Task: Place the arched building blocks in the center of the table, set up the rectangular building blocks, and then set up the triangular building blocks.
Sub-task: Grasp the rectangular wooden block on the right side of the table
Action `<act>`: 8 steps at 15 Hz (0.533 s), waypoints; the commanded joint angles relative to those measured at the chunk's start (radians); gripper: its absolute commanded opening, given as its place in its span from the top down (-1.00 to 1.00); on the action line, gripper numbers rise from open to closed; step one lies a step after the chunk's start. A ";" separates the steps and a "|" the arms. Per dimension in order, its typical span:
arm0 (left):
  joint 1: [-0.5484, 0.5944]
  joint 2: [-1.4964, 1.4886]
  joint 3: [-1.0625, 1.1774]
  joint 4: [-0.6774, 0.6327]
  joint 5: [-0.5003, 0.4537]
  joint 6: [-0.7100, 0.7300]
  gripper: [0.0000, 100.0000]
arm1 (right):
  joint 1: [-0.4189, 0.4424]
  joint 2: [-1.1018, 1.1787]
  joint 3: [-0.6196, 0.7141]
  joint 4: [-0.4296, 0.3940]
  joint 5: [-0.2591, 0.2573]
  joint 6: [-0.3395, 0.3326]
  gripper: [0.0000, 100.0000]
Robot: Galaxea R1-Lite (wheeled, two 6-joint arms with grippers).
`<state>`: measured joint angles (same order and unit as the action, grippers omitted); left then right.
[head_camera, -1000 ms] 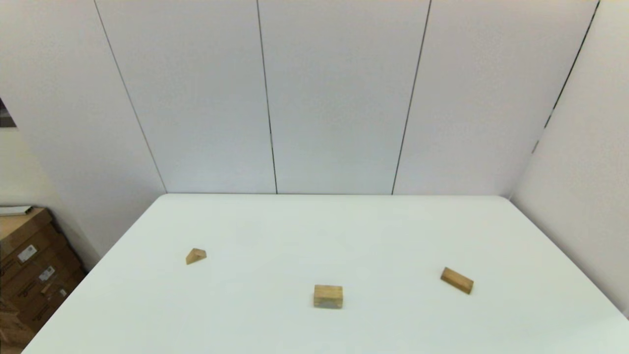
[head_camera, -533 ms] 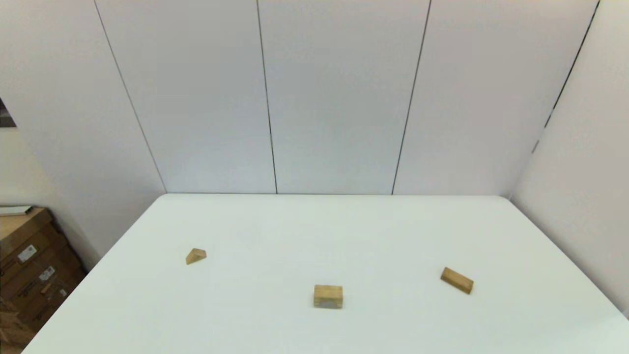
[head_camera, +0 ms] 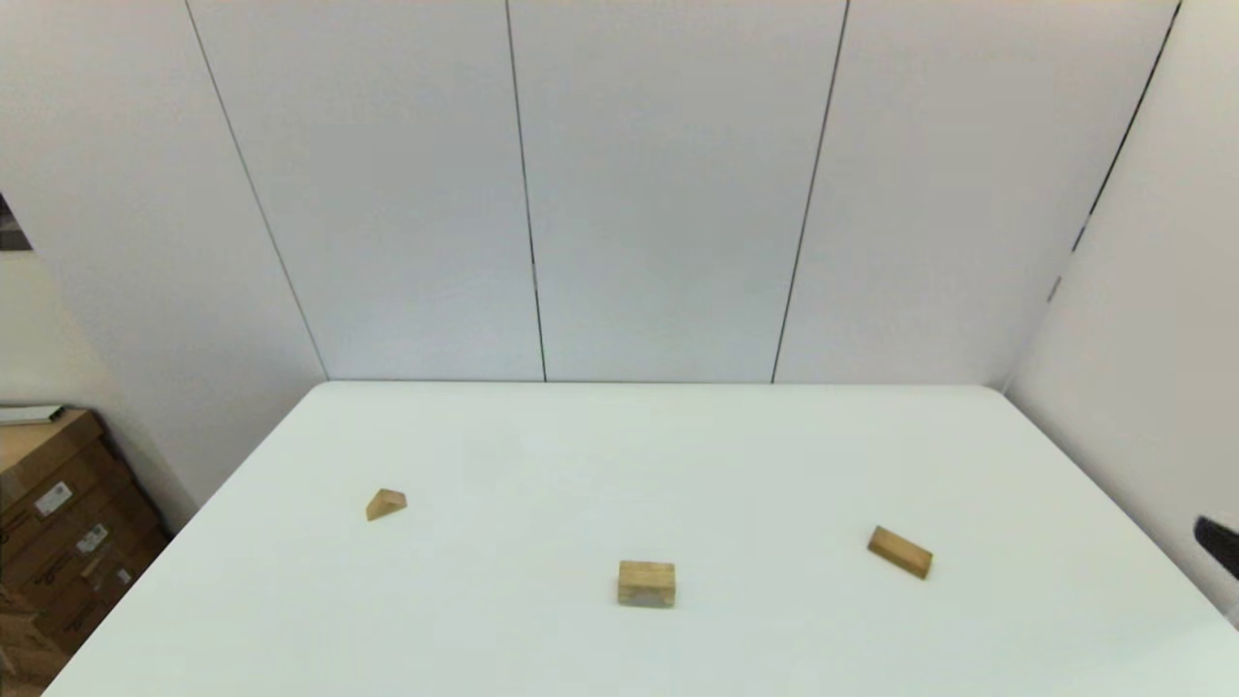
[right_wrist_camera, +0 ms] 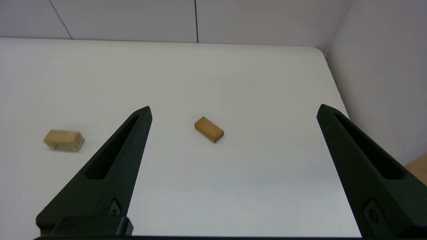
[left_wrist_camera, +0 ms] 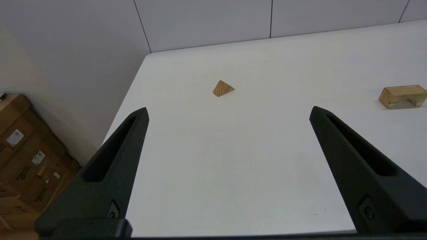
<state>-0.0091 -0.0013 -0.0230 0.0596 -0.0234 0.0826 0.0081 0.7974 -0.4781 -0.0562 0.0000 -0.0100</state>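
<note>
Pale grey panelled walls (head_camera: 658, 194) with thin dark seams close the room behind and to the right of the large plain white rectangular tabletop (head_camera: 678, 455), which meets the back wall along its far edge and runs close beside the right-hand wall. Past the table's left edge stand stacked brown cardboard boxes (head_camera: 58, 523) with small white labels, lower than the tabletop. The whole far half of the surface lies bare, and wide bare stretches separate the three wooden pieces, which sit well apart in a loose row across the near half. The left gripper (left_wrist_camera: 228, 111), with two long black fingers spread wide and nothing between them, hangs above the near left part of the table; the right gripper (right_wrist_camera: 233, 110), equally wide apart and holding nothing, hangs above the near right part, and only a dark tip of it (head_camera: 1222, 544) shows at the right edge of the head view. Near the middle, towards the front edge, rests the short, chunky light-tan wooden arched block (head_camera: 647, 584), its paler hollow facing down and forward. To the right lies the plain solid tan wooden oblong brick (head_camera: 900, 552), flat on a broad face and turned at an angle, with open surface between it and the right edge. Far to the left sits the small tan wooden triangular wedge (head_camera: 386, 503), near the left edge.
</note>
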 commanded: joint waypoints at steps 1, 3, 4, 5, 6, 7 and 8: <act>0.000 0.001 0.000 0.000 0.000 0.000 -1.00 | -0.005 0.822 -0.488 0.027 -0.008 -0.047 -1.00; 0.000 0.001 0.000 0.000 -0.001 0.000 -1.00 | -0.005 0.984 -0.656 0.248 -0.008 -0.051 -1.00; 0.000 0.001 0.000 0.000 -0.001 0.000 -1.00 | -0.005 1.026 -0.729 0.375 -0.006 -0.054 -1.00; 0.000 0.001 0.000 0.000 0.000 0.000 -1.00 | -0.002 1.065 -0.789 0.495 -0.005 -0.064 -1.00; 0.000 0.001 0.000 0.000 0.000 0.000 -1.00 | 0.004 1.092 -0.823 0.593 -0.002 -0.084 -1.00; 0.000 0.001 0.000 0.000 -0.001 0.000 -1.00 | 0.007 1.115 -0.841 0.654 0.002 -0.117 -1.00; 0.000 0.001 0.000 0.000 -0.001 0.000 -1.00 | 0.006 1.149 -0.847 0.699 0.003 -0.185 -1.00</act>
<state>-0.0091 -0.0013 -0.0230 0.0596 -0.0238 0.0826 0.0081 1.7598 -1.2330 0.3885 -0.0017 -0.0936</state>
